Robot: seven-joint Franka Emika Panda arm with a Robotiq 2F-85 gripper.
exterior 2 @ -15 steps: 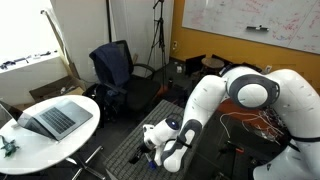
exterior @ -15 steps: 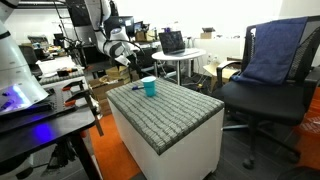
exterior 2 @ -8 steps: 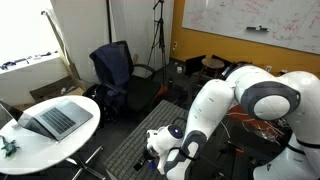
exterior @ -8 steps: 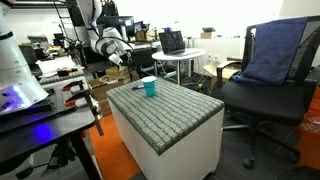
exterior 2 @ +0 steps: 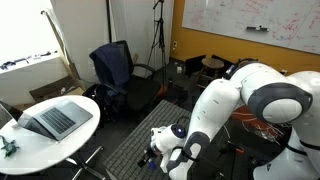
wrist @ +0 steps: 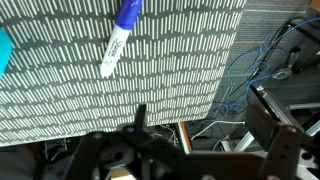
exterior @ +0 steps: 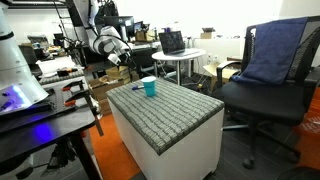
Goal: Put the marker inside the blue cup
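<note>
The blue cup (exterior: 149, 87) stands upright near the far edge of the grey textured table top (exterior: 170, 108); in the wrist view only a teal sliver of it (wrist: 4, 50) shows at the left edge. The marker (wrist: 118, 38), white with a blue cap, lies on the table just beside the cup; it also shows as a small blue streak in an exterior view (exterior: 137, 88). My gripper (wrist: 200, 112) hangs over the table's edge, apart from both, open and empty. It also shows in both exterior views (exterior: 119, 60) (exterior 2: 157, 152).
Cables and a metal frame (wrist: 275, 110) lie on the floor beyond the table edge. An office chair (exterior: 265, 85) draped with a blue cloth stands beside the table. A round white table with a laptop (exterior 2: 50, 120) stands further off. A cluttered bench (exterior: 40, 100) flanks the table.
The arm has drawn back a little, staying at the same height. The marker and the cup have not moved.
</note>
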